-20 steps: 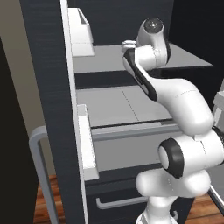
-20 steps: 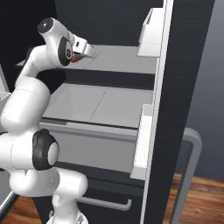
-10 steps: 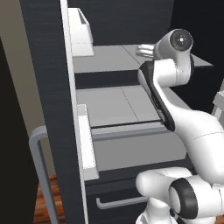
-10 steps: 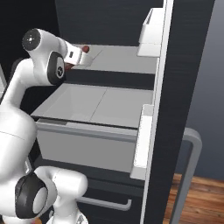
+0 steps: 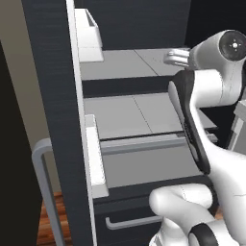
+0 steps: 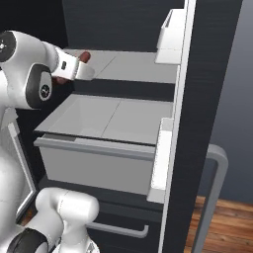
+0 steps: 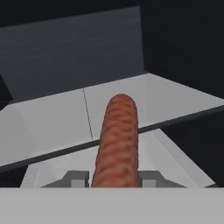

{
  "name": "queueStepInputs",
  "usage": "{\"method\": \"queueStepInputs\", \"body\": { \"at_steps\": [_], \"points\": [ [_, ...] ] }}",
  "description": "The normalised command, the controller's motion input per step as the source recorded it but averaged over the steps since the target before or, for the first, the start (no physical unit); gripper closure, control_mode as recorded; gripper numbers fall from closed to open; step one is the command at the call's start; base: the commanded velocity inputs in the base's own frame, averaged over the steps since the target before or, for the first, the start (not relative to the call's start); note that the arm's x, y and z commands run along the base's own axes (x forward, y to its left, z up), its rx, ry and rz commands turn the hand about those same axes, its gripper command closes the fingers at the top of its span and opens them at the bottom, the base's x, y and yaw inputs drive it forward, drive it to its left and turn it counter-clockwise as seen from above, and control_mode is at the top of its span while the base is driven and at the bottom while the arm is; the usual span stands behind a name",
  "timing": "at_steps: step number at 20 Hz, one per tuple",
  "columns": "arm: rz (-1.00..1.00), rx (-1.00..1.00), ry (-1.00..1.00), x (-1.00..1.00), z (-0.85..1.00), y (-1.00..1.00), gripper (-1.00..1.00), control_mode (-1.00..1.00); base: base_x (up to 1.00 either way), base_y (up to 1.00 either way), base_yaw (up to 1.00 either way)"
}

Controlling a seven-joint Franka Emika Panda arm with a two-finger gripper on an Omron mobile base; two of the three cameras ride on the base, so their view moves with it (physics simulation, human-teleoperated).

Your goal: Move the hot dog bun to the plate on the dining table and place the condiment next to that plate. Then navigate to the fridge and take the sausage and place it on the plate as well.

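Over the fridge shelf (image 7: 52, 118), fingers (image 7: 144, 178) apparently clamp the sausage (image 7: 116, 142).

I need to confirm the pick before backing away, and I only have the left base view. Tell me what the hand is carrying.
Observer: The gripper is shut on the sausage, which lies crosswise between the finger tips.
Operator: Say where the hand is relative to the fridge.
Observer: In the right base view the sausage tip is level with the upper shelf, near its front edge.
Operator: Report what lies below it.
Observer: The lower shelf, with nothing visible on it.
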Motion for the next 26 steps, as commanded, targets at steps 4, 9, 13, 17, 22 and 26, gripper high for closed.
{"method": "queueStepInputs", "body": {
  "at_steps": [4, 9, 13, 17, 22, 26],
  "points": [
    [0.0, 0.0, 0.0, -0.84, -0.17, 0.0, 1.0, -1.0, 0.0, 0.0, 0.0],
    [-0.02, 0.0, 0.0, -0.85, -0.42, 0.0, 1.0, -1.0, 0.0, 0.0, 0.0],
    [-0.09, 0.0, 0.0, -0.81, -0.3, 0.01, 1.0, -1.0, 0.0, 0.0, 0.0],
    [0.0, 0.0, 0.0, 0.0, 0.0, 0.0, 1.0, 1.0, -0.95, 0.01, -0.1],
    [0.0, 0.0, 0.0, 0.0, 0.0, 0.0, 1.0, 1.0, -1.0, 0.11, -0.19],
    [0.0, 0.0, 0.0, 0.0, 0.0, 0.0, 1.0, 1.0, -1.0, 0.28, -0.21]
  ]
}}
